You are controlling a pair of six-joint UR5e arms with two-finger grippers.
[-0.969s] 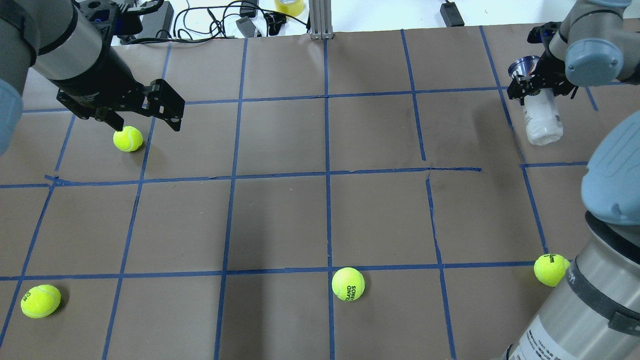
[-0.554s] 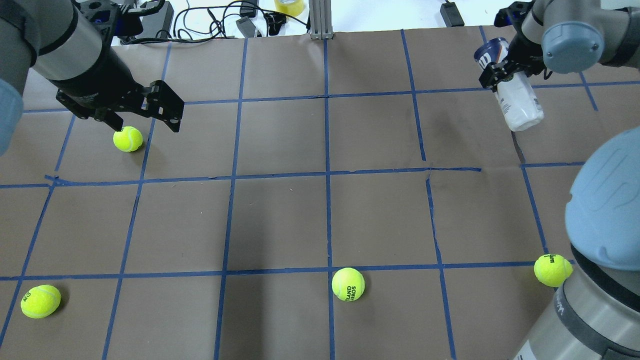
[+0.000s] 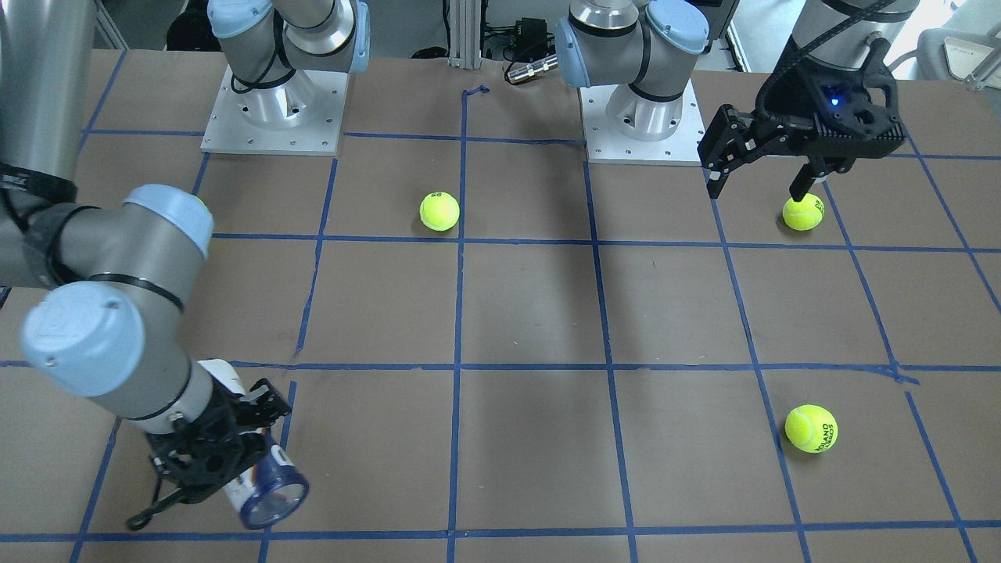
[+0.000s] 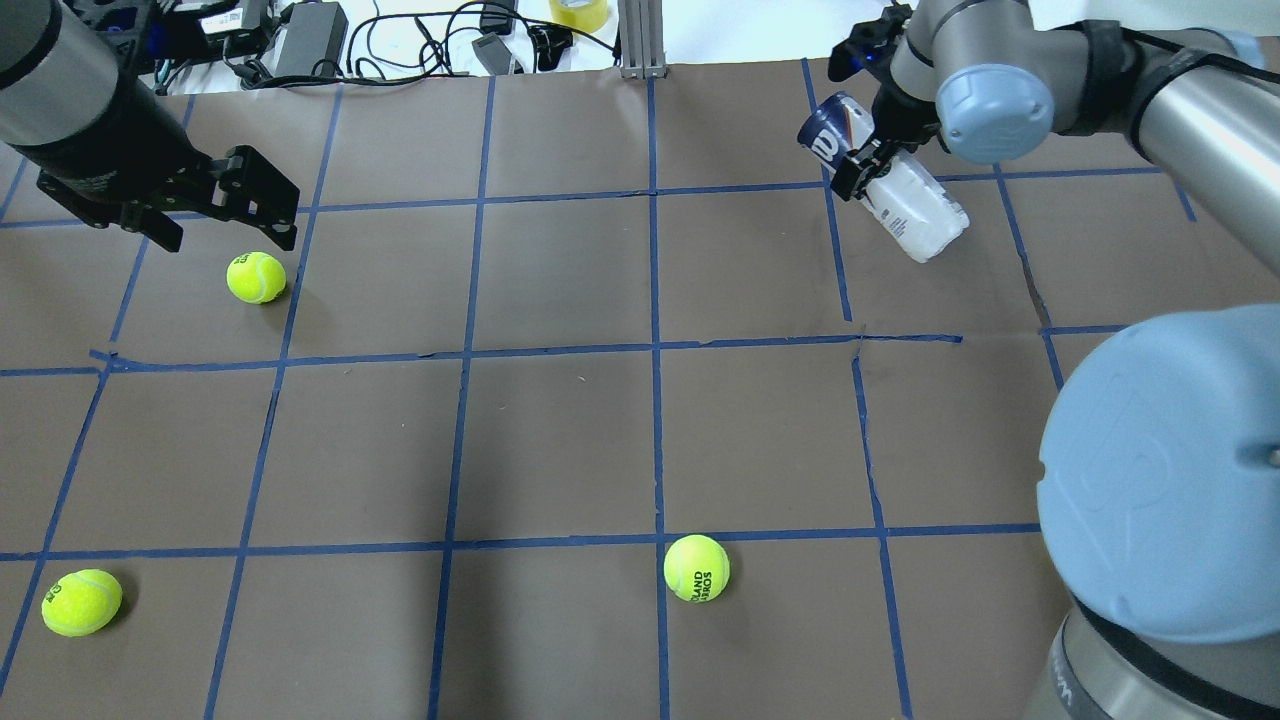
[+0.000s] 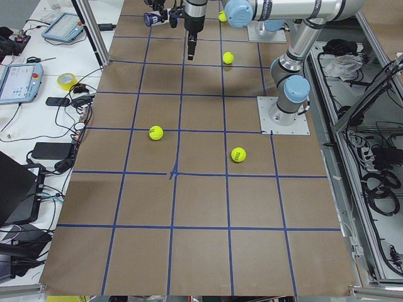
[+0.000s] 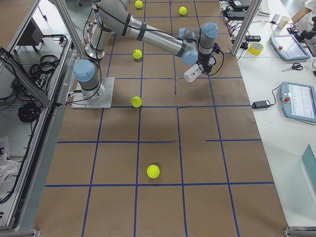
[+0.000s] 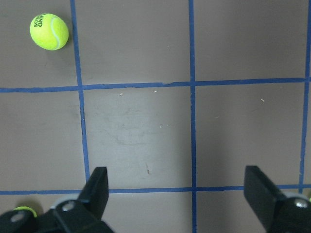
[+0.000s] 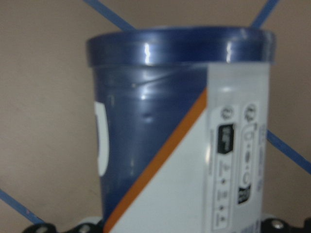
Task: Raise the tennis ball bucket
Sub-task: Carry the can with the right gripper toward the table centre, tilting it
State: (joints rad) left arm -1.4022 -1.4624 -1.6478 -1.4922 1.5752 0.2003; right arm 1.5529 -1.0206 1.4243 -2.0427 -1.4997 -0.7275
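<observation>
corner tennis ball (image 4: 82, 602): on the paper, well apart from both sets of jaws.
left gripper (image 4: 222, 228): jaws spread wide, nothing between the fingers (image 7: 97, 187); only bare paper and tape lines in the gap in the left wrist view.
nearest tennis ball (image 4: 256, 277): just past the left jaw tips, outside the gap and closer to one finger than the other; no contact apparent in the overhead view.
table (image 4: 560, 440): covered in brown paper with a blue tape grid.
middle tennis ball (image 4: 696, 568): well apart from either set of jaws, beside a tape crossing.
right gripper (image 4: 862, 160): jaws clamped on the tennis ball bucket, gripping by the white-label body.
tennis ball bucket (image 4: 915, 205): held in the right jaws and tilted; dark blue rim end out to one side of the jaws, white-label body out to the other; appears clear of the paper in the right side view.
</observation>
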